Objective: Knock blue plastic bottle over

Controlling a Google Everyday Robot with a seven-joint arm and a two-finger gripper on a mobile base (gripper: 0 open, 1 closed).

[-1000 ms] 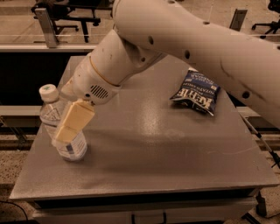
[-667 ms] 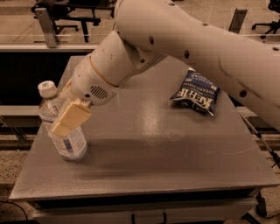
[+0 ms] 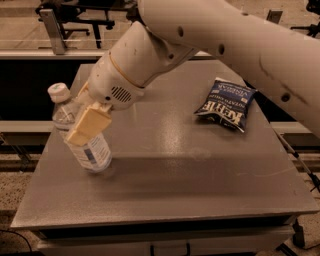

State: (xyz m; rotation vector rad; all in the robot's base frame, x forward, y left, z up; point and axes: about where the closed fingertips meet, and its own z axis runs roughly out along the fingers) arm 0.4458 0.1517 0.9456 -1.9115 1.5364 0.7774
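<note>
Where the grey table (image 3: 175,185) comes closest to the camera, its surface lies bare, below and to the right of the gripper (image 3: 86,127).

Obs. 1: the blue plastic bottle (image 3: 94,154) stands at the table's left side, directly under and behind the gripper. It is tilted, not upright. Its base meets the tabletop just below and right of the gripper, and its white cap (image 3: 59,91) points up and to the left, above the gripper. The bottle is clear, with a pale blue-and-white label on the lower body.

Obs. 2: the gripper's tan end lies across the front of the bottle, at about mid-body, touching it. What sits behind the bottle is hidden, but the gripper is closing on the bottle.

Obs. 3: the white wrist housing (image 3: 117,87), with a small grille on it, sits just up and right of the gripper. From there the thick white arm (image 3: 200,30) rises to the right and leaves the view at the upper right.

Obs. 4: a dark blue crisp bag (image 3: 224,104) lies flat on the table well to the right of the gripper and somewhat further back, apart from both bottle and arm.

Obs. 5: beyond the table's far edge, up and behind the gripper, a metal post (image 3: 52,30) and dark chair bases (image 3: 85,12) stand on the floor.
</note>
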